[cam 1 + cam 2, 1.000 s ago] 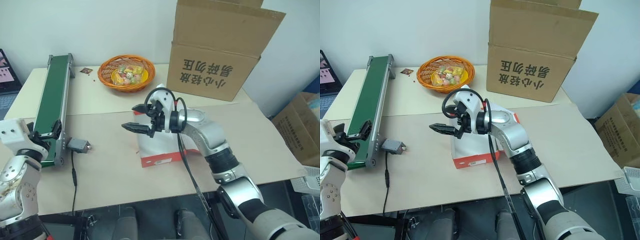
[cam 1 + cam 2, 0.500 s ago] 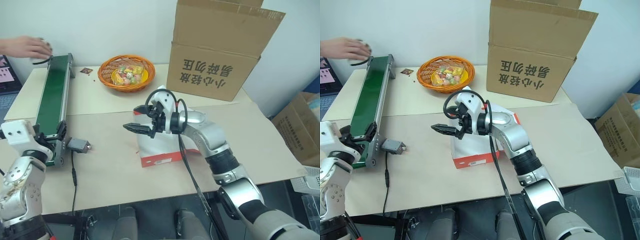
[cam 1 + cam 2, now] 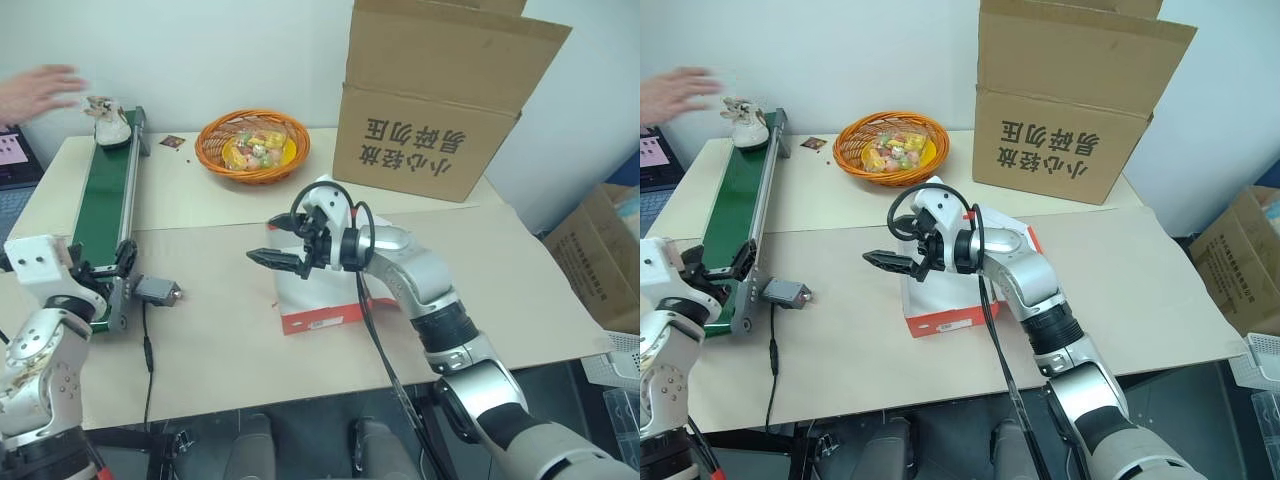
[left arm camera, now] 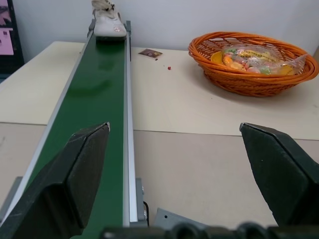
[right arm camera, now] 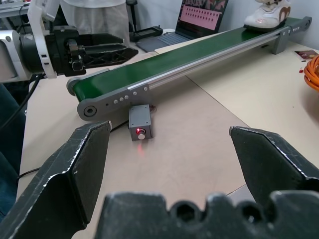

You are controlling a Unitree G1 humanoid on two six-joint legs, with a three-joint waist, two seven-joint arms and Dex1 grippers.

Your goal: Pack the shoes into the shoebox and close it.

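Observation:
One white shoe (image 3: 108, 120) with brown patches (image 4: 107, 22) (image 5: 269, 12) stands on the far end of the green conveyor belt (image 3: 100, 200), also seen ahead of my left gripper and from the right wrist. The red shoebox (image 3: 320, 322) lies open on the table's middle, white inside showing. My right gripper (image 3: 262, 238) hovers open over the box's left side, pointing left, nothing between its fingers. At the belt's near end my left gripper (image 3: 105, 268) is open and empty, aimed along the belt.
A person's hand (image 3: 40, 88) hovers beside the belt's far end. An orange basket (image 3: 252, 145) of wrapped sweets and a big brown carton (image 3: 440, 100) stand at the back. A small grey control box (image 3: 158, 291) with its cable lies beside the belt's near end.
A person's hand has set a shoe on the far end of the belt and drawn back to the left. Both grippers have stayed where they were, open.

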